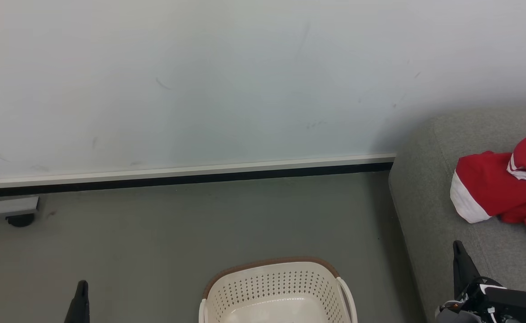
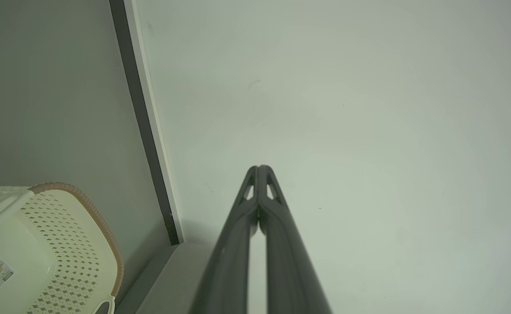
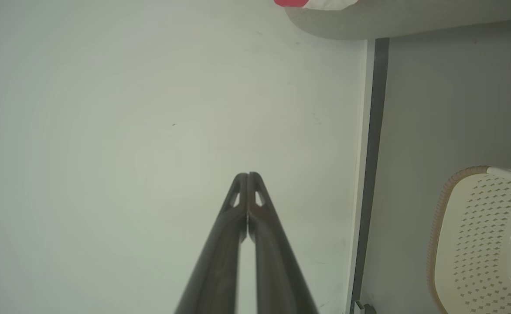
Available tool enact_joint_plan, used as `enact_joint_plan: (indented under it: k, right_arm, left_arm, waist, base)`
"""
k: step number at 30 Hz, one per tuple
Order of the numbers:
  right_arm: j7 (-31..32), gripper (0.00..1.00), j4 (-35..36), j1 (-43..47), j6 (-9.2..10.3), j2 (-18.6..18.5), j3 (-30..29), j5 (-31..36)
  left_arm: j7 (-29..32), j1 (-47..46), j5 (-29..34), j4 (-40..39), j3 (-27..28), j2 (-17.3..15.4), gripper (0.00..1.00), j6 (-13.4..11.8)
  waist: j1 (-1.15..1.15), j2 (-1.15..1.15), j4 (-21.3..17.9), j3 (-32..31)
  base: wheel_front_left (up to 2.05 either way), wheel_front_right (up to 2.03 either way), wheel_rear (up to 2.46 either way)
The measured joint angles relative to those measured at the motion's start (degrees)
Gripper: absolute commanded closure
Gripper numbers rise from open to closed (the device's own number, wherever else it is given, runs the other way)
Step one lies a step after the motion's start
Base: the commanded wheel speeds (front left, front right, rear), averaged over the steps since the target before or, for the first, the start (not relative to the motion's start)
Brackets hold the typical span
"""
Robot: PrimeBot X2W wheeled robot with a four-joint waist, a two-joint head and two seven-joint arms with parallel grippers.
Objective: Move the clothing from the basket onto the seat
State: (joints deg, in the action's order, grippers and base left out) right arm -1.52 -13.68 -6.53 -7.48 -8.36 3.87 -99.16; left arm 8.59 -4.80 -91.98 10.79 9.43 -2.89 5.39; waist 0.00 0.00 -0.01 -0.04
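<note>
The red clothing (image 1: 505, 188) with white bands lies heaped on the grey seat (image 1: 429, 197) at the right of the head view; a sliver of it (image 3: 291, 2) shows on the seat (image 3: 395, 19) in the right wrist view. The cream basket (image 1: 277, 291) with a brown rim stands on the floor at bottom centre, and what shows of its inside holds nothing; it also appears as the basket (image 2: 42, 253) and the basket (image 3: 486, 240). My left gripper (image 2: 259, 168) is shut with nothing in it, left of the basket (image 1: 82, 287). My right gripper (image 3: 247, 175) is shut and bare, over the seat's front (image 1: 458, 246).
A pale wall (image 1: 200, 80) with a white and black skirting strip (image 1: 186, 175) runs behind the grey floor (image 1: 177, 233). A small grey block on a black foot (image 1: 18, 211) sits at the far left by the wall.
</note>
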Motion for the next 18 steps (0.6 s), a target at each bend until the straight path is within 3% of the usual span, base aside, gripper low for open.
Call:
enact_joint_plan:
  k: [18]
  right_arm:
    - [-0.09, 1.0, 0.01, 0.0, 0.0, -0.2, 0.24, -0.19]
  left_arm:
    - [0.0, -0.01, 0.0, 0.0, 0.0, 0.0, 1.0, 0.0]
  waist:
    - [0.0, 0.0, 0.0, 0.0]
  base:
    - [0.0, 0.0, 0.0]
